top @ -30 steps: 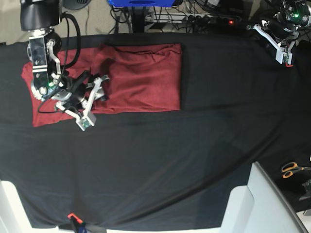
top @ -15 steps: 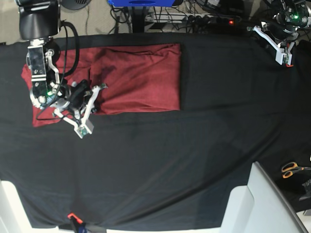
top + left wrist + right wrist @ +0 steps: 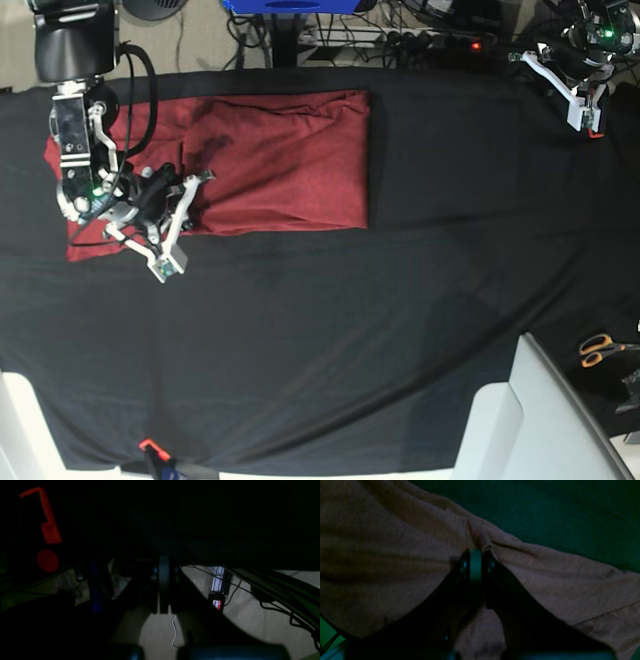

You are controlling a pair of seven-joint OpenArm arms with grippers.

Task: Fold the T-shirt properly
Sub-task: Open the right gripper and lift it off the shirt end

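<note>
Pinching soft knit maroon T-shirt (image 3: 395,555)

Each arm is built from black housings and white brackets; black cables are looped along the right arm (image 3: 85,130), and green lights are lit on both.

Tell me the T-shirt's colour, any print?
Plain brick red T-shirt, no print; clearest in the base view.

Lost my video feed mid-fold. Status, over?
Right pincer shut on a pinch of the T-shirt. Left pincer shut, empty, parked at the black cloth's far corner. Nothing in the way.
</note>
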